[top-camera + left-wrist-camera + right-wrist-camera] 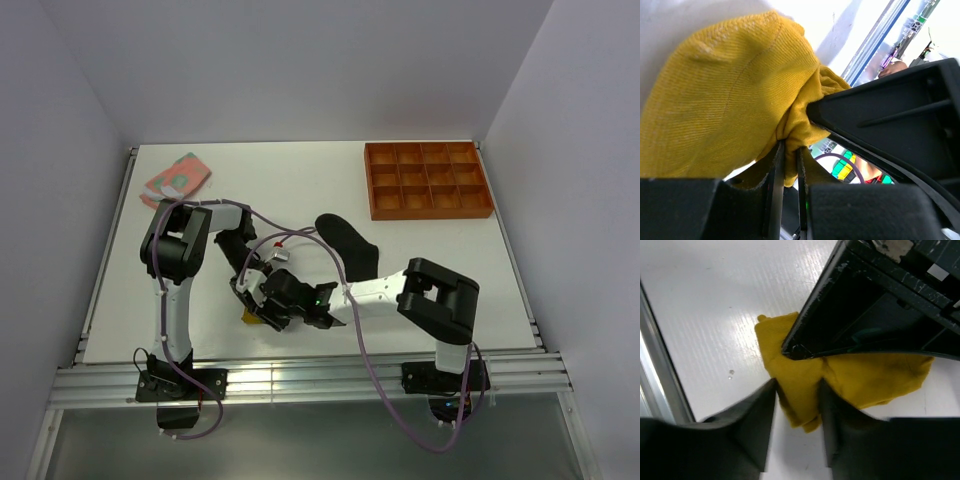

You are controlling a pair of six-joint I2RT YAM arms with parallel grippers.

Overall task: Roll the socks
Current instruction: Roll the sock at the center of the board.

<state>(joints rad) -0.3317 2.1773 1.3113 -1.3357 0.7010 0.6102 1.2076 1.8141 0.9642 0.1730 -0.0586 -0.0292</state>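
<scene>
The limp mustard-yellow knit sock point(715, 100), bunched on the white tabletop point(705, 300), is clamped by the left pincer point(790, 155) and straddled by the parted right pincer point(796, 390); thick folds are judged safest grips.

Right claw point(270, 312) hides most of the yellow sock point(247, 318)

Orange compartment tray point(430, 212) at far right of white table point(300, 180), metal rail point(320, 378) along near edge
</scene>
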